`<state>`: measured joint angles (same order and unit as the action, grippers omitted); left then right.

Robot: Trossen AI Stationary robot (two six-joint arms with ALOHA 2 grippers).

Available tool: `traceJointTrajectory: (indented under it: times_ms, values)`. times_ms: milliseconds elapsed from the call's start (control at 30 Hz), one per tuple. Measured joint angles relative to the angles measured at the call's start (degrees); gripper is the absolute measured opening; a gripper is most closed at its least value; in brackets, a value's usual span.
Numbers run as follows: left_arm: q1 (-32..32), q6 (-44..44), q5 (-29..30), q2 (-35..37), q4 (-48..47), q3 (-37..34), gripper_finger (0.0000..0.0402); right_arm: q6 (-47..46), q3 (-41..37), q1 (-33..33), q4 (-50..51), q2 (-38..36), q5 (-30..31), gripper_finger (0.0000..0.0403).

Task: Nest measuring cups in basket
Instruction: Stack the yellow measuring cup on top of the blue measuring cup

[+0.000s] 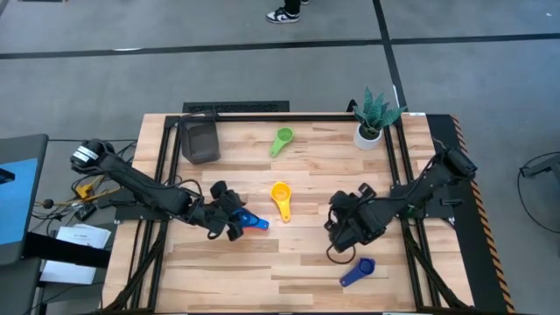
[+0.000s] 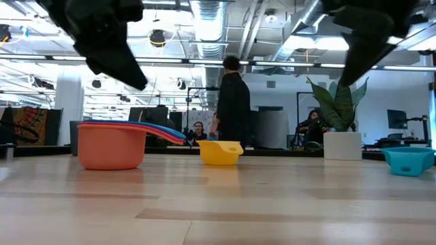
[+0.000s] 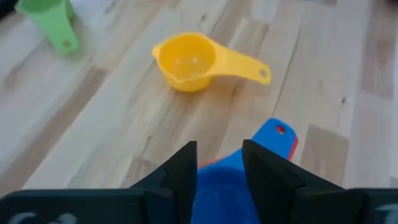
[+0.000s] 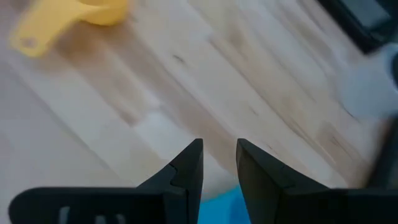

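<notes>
Blue cup (image 3: pixel 224 186) nested in orange cup (image 2: pixel 111 144)

Lying on the wooden table (image 1: pixel 306 254): green cup (image 1: pixel 282 140), yellow cup (image 1: pixel 281 196), light blue cup (image 1: pixel 357 272), basket (image 1: pixel 199 140), plant pot (image 1: pixel 368 136).

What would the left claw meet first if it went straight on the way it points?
Probably the yellow cup, beyond the blue cup between the left claw fingers; depth is unclear.

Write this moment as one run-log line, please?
left claw: over stacked blue and orange cups | right claw: hovering near light blue cup | yellow cup, green cup: loose | basket: no cups visible
</notes>
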<state>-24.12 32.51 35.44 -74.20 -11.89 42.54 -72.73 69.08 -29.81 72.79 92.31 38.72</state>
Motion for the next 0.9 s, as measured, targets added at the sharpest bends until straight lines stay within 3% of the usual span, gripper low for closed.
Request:
traceJointTrajectory:
  times_ms: [167,367,533,700,900]
  values:
    - [0.72,-4.18,1.56,-3.26,8.43,0.0,0.0116,-14.51,0.0,-3.52,9.87,-0.02,-1.03,0.012]
    - [1.59,-11.1,-2.48,-7.57,17.1,0.0,0.0116,-25.65,0.0,-6.6,15.09,-0.02,-9.9,0.0114]
    - [1.8,-11.76,-3.65,-9.3,17.96,0.0,0.0116,-35.25,-0.5,-8.24,16.7,-0.05,-14.62,0.0096]
    - [1.15,-11.44,-3.6,-9.35,17.28,-0.02,0.0116,-42.7,-6.02,-8.78,16.57,-0.02,-17.21,0.0083]
    - [0.29,-13.13,-3.48,-9.35,17.19,-0.02,0.0116,-45.08,-10.75,-7.24,13.97,-0.04,-23.12,0.0105]
